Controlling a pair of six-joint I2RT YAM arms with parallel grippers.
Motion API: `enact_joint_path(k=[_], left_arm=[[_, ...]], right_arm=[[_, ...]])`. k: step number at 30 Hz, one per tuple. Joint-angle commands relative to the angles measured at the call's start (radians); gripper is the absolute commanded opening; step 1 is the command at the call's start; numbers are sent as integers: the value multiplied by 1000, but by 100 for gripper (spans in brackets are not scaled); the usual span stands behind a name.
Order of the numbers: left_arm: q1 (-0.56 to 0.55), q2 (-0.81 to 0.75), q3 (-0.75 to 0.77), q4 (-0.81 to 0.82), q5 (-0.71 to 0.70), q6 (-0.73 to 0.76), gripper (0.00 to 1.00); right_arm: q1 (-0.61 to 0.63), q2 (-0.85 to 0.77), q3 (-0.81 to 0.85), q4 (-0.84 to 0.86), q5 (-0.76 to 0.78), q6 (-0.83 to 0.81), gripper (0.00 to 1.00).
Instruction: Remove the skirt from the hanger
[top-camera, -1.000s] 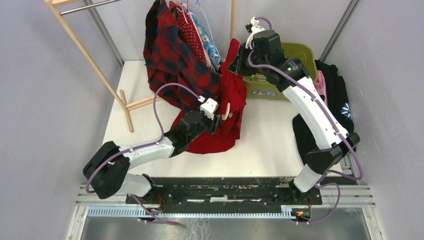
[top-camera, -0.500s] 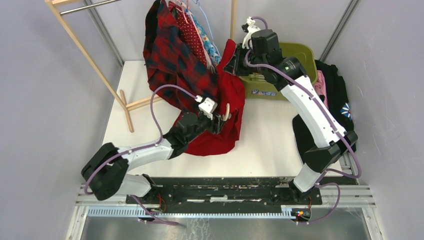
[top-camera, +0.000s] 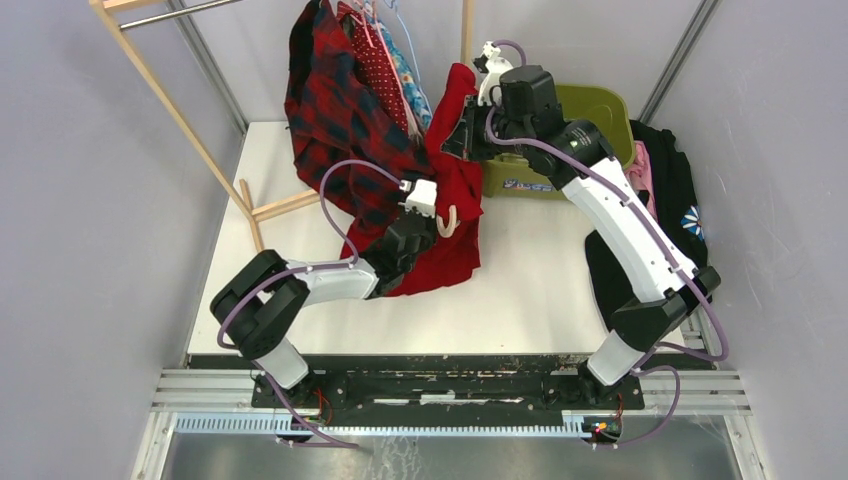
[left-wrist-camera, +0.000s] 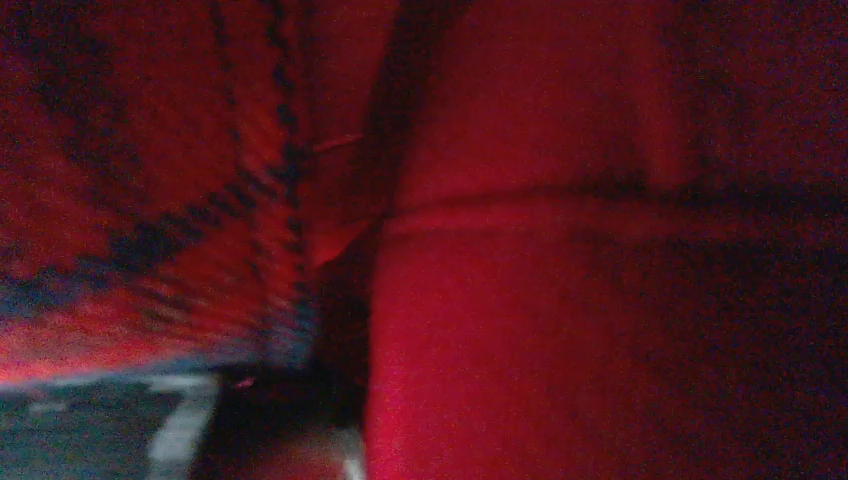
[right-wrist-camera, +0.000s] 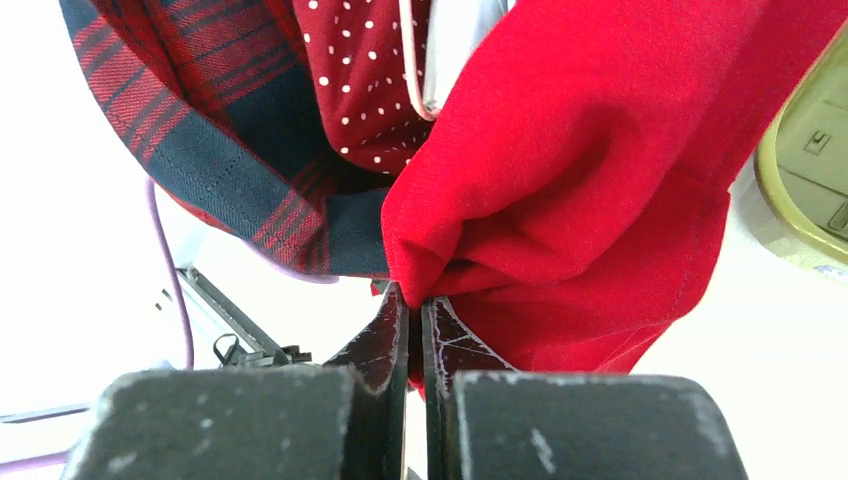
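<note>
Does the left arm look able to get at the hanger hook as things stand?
Probably yes: the left end effector sits right beside the hook, which pokes free of the red skirt.

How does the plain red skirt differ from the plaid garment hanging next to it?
The red skirt is one solid red; the plaid garment is red crossed with dark navy checks. The skirt is pinched in the shut right gripper and trails down to the table; the plaid garment is not in that gripper. Both are soft cloth, side by side.
</note>
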Motion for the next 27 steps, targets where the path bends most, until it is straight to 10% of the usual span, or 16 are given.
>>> enact_joint_path(k=[1, 4, 16, 21, 27], left_arm=[[7, 14, 101, -37, -220, -76, 28], [8, 40, 171, -183, -195, -58, 3], [21, -217, 322, -677, 333, 68, 3], [57, -288, 513, -1086, 734, 201, 3], [118, -323, 633, -1364, 814, 293, 3]], right_arm=[[10, -81, 8, 75, -52, -25, 1], [10, -80, 10, 75, -54, -26, 1], [-4, -61, 2, -5, 157, -120, 2], [-21, -35, 3, -37, 292, -219, 19], [-33, -35, -8, -49, 440, -310, 56]])
